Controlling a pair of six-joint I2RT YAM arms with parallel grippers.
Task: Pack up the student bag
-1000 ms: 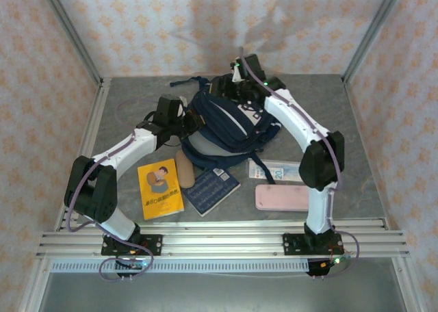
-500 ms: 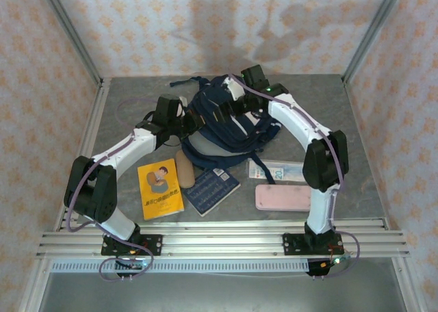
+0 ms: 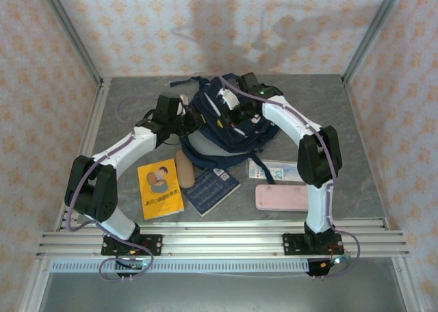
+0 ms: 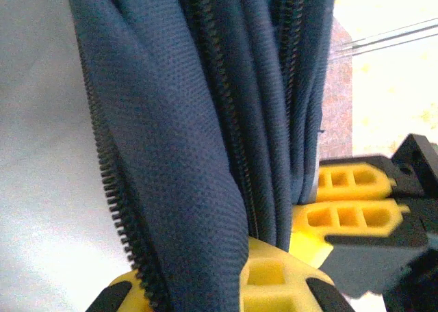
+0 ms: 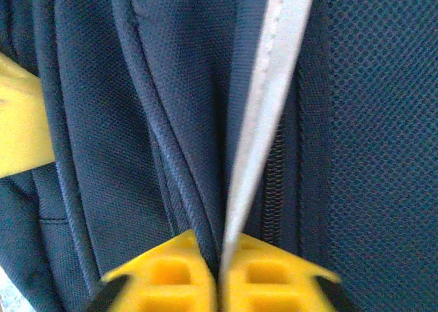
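Two grippers are clamped on the student bag, slumped just behind the yellow book. The left gripper pinches a zipper edge and the right gripper a white-trimmed fold. The fabric looks soft and floppy, likely to sag, so the seams beside the zipper seem the firmest hold.

student bag at table centre, book before it, case right of book

1. Walls: pale wallpaper with orange floral motifs, on three sides.
2. Tabletop: grey and mottled.
3. Aluminium posts rise at the back corners, and rails cross the near edge.
4. Soft shadows fall on the back wall.
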